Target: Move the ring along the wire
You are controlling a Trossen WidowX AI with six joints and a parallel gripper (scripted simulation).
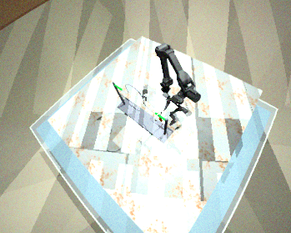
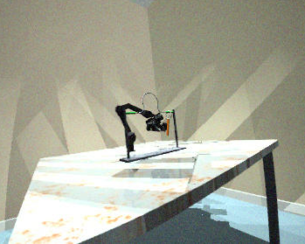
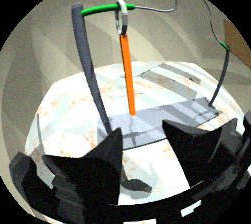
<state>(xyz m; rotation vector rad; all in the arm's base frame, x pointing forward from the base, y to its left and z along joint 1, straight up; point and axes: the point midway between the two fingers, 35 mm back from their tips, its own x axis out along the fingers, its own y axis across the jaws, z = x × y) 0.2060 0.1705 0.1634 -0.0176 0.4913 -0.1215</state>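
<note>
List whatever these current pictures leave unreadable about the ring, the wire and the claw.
- Ring: the wrist view's upper edge crops its top, so how it sits on the wire is partly cut off.
- Wire's arch: the wrist view's upper edge cuts it off.
- Claw's fingertips: in the exterior view, too small and dark to tell apart.
- Ring in the top view: too small and blurred to trace its outline.
</note>
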